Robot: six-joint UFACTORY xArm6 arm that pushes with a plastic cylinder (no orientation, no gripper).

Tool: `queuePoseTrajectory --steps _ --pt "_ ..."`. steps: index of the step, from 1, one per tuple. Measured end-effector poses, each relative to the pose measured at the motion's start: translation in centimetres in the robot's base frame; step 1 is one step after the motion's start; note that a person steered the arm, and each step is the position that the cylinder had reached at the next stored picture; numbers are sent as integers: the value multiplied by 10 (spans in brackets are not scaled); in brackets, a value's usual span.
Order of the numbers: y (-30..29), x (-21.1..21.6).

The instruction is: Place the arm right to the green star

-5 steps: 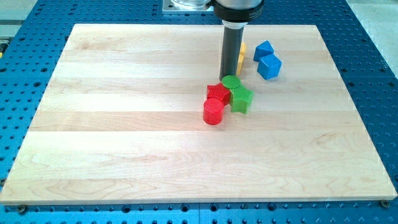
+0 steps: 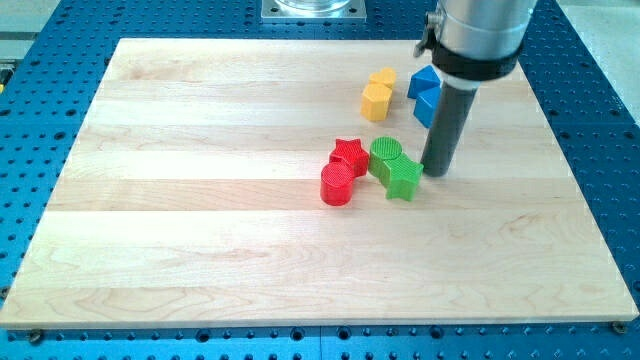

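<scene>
The green star lies on the wooden board, right of centre. A green cylinder touches its upper left side. My tip rests on the board just to the view's right of the green star, almost touching it. The dark rod rises from there to the arm's grey body at the view's top.
A red star and a red cylinder sit left of the green pair. Two yellow blocks lie above them. Two blue blocks stand behind the rod, partly hidden by it.
My tip has swung from behind the green cylinder round to the right side of the green star. The green star and cylinder have shifted slightly down and right.
</scene>
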State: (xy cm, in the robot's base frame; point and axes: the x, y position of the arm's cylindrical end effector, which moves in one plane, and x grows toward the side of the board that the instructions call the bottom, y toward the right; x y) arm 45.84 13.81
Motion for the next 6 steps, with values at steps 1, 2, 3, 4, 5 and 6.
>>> queuePoseTrajectory --steps 1,2,3,4,5,6 --pt "-2 28" --pt "-9 39" --pt "-14 39" --pt "-18 39" --pt "-22 39" --pt "0 23"
